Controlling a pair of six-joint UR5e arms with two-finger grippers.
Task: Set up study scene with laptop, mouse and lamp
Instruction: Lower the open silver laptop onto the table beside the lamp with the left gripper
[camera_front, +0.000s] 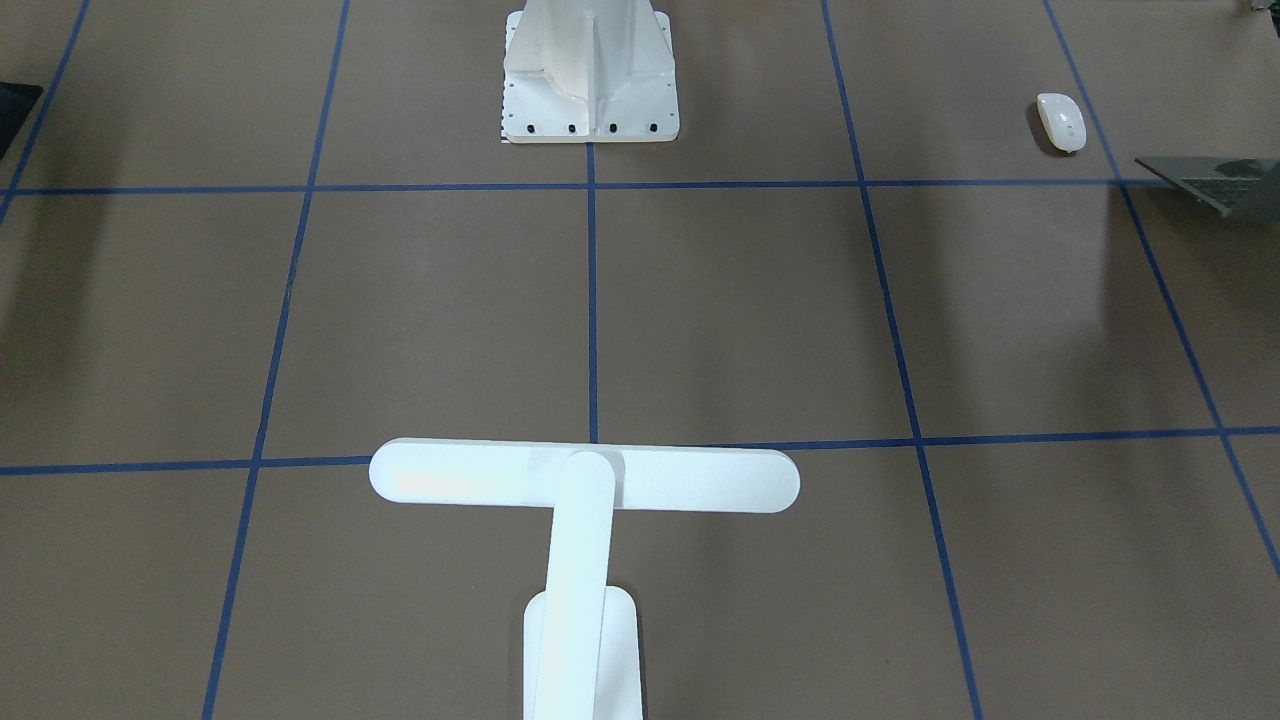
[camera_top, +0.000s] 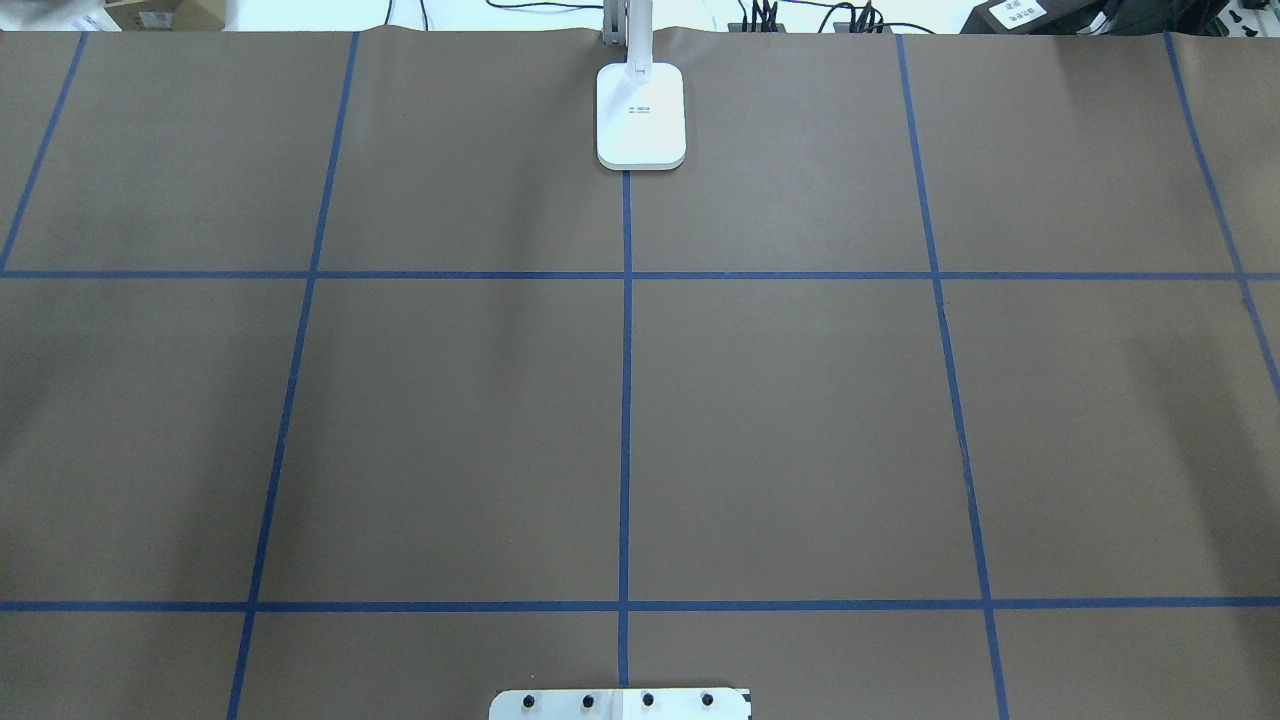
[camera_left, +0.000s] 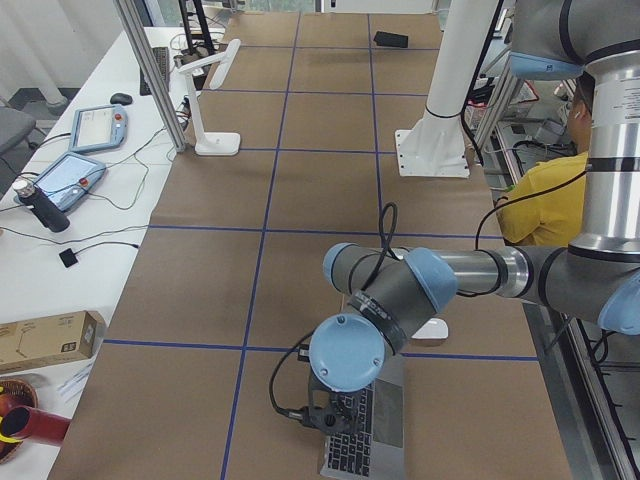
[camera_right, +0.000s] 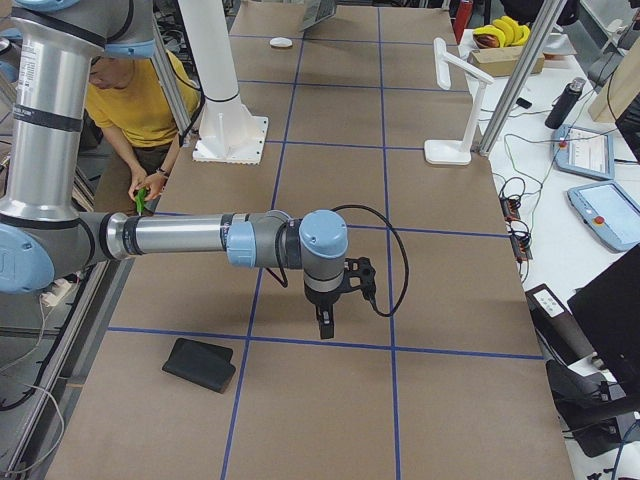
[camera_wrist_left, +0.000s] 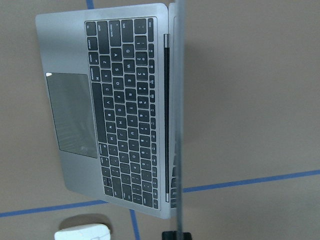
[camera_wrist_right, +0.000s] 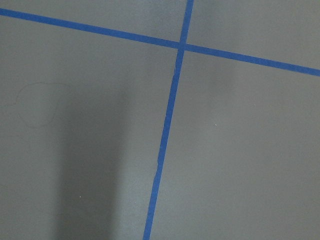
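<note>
1. Slim space-grey metal laptop (camera_wrist_left: 115, 100) hangs open at the table's (camera_top: 800, 420) left end, held in the closed left gripper (camera_left: 326, 416).
2. All-white T-headed desk lamp (camera_front: 585, 480) stands at the far edge.
3. Right gripper (camera_right: 325, 328) hangs over bare paper, state unclear.
4. Small glossy white oval mouse (camera_front: 1061, 122) lies beside the laptop.

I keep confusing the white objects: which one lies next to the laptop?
The mouse, a small glossy oval beside the laptop; the T-shaped lamp and the bolted pedestal stand apart from it along the table's middle line.
</note>
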